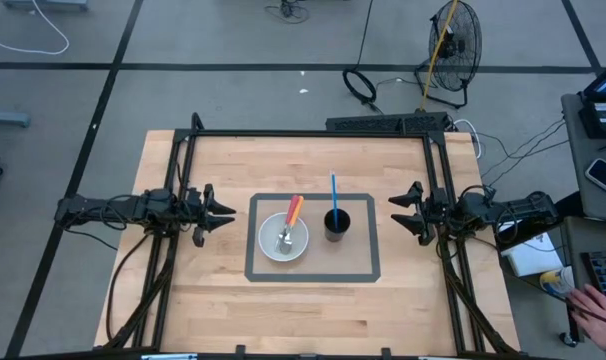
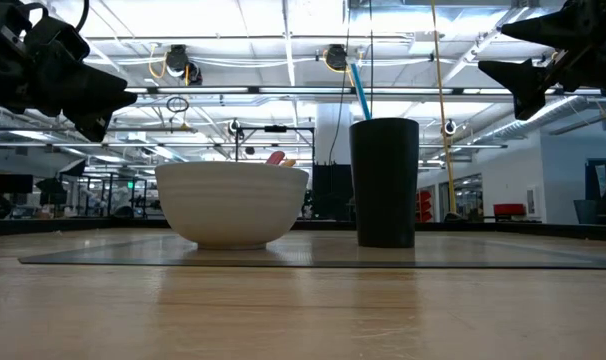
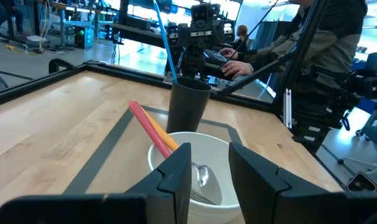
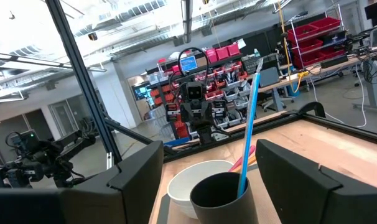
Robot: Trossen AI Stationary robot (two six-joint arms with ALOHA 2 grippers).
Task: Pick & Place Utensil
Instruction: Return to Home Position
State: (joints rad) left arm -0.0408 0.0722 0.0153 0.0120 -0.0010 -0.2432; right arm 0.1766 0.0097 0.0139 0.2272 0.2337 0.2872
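Left gripper (image 1: 223,213): jaws apart, nothing held, level above the left side of the table (image 1: 183,300), fingertips pointing toward the centre.

Right gripper (image 1: 395,212): jaws apart, nothing held, mirrored above the right side of the table and facing the left one.

Mat (image 1: 313,264): light brown, grey-bordered, flat on the table midway between the two grippers and clear of both.

White bowl (image 1: 264,246): on the left half of the mat, upright. It lies straight ahead of the left gripper, which is the nearer arm.

Pink fork (image 1: 294,210): in the bowl, metal head down in the well, handle propped on the rim. Its long axis slants up and away toward the far edge of the table. The handle is pink; a separate utensil beside it has an orange one.

Black cup (image 1: 336,228): on the mat just right of the bowl and close beside it; they do not touch. It is upright, and the right gripper is nearer to it.

Blue straw (image 1: 333,190): in the cup, near upright, leaning slightly toward the far edge, its top well above the rim.

Status, as judged: all items appear placed and no grasp is pending. Each arm's route home leads away from the mat, so the things lie behind the direction of travel and contact risk seems low.
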